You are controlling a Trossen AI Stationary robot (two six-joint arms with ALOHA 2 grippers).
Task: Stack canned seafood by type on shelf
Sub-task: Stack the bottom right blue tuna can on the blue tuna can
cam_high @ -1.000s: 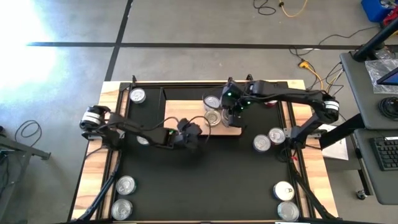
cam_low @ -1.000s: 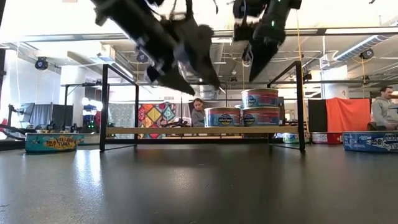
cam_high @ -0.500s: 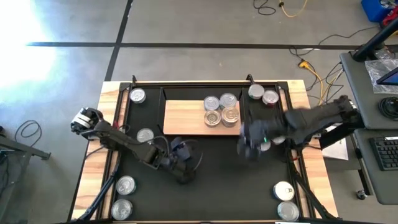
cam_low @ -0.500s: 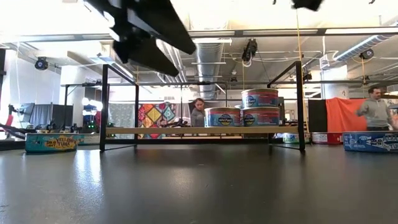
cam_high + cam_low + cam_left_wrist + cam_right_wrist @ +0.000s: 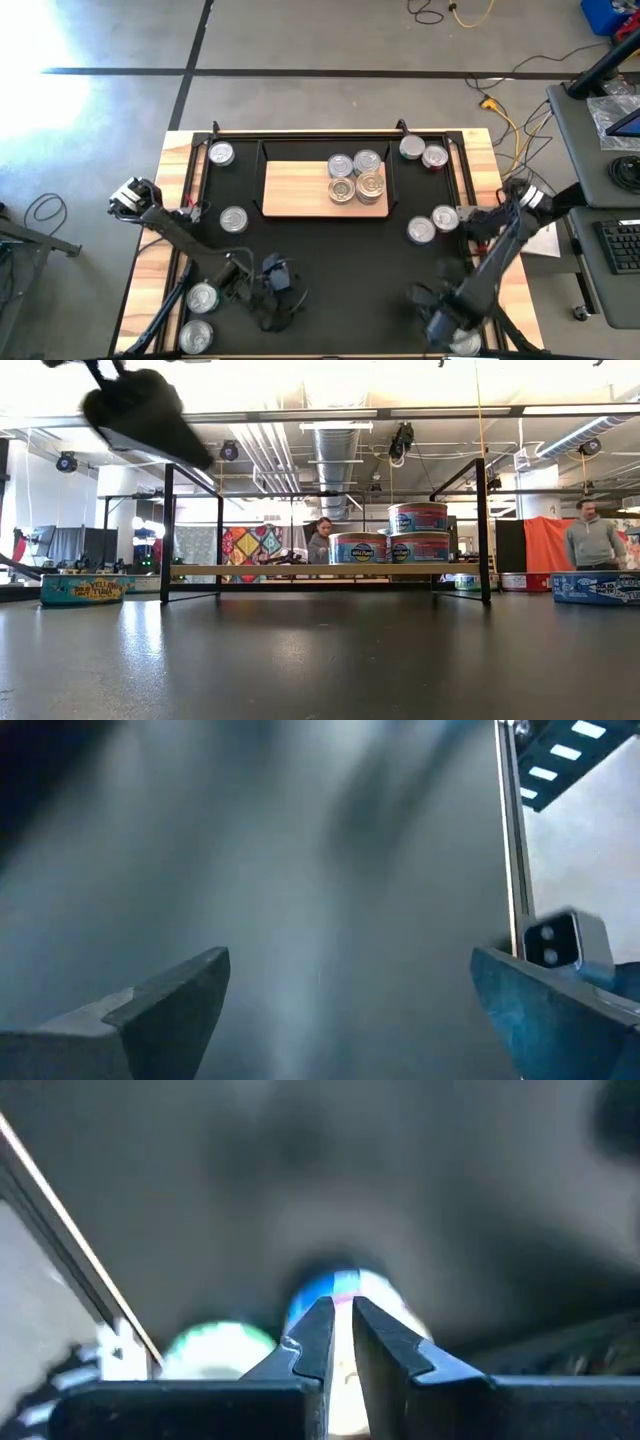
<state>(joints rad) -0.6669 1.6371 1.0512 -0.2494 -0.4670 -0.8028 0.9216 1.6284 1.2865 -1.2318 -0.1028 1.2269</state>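
Even indoor light from above. In the overhead view a strong white glare washes out the floor [image 5: 40,60] at upper left; the black mat [image 5: 330,270] stays dark and matte. Both arms there are smeared by motion blur. At desk level the ceiling lights blow out to white, the near mat gives a soft sheen, and a blurred dark arm [image 5: 140,410] crosses the top left. Both wrist views are heavily blurred and dim; the tins [image 5: 335,1290] are out of focus.

High view: the whole table [image 5: 150,262] is seen from straight above.
Low view: the shelf [image 5: 320,570], shared with the high view, is seen level.
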